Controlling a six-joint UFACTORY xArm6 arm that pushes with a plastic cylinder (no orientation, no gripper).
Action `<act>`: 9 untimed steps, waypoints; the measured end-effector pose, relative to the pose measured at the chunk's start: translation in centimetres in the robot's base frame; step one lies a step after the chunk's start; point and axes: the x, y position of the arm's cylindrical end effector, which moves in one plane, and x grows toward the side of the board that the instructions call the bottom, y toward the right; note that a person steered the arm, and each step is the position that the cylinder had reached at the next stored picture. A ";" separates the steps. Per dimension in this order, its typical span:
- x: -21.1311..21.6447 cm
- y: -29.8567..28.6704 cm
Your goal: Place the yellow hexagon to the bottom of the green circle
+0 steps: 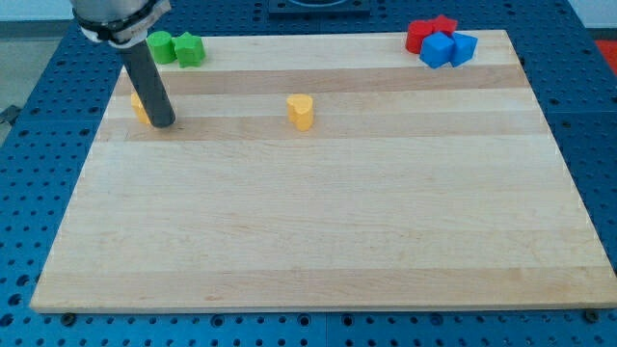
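Observation:
The yellow hexagon lies near the board's left edge, mostly hidden behind my rod. My tip rests on the board right against the hexagon's right side. The green circle sits at the view's top left, well above the hexagon, with another green block touching its right side. A second yellow block, heart-like in shape, stands alone near the board's upper middle.
A cluster of red blocks and blue blocks sits at the view's top right corner. The wooden board lies on a blue perforated table.

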 end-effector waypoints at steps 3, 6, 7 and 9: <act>0.0 -2.3; -4.8 -2.3; -2.1 -3.2; -5.4 -5.7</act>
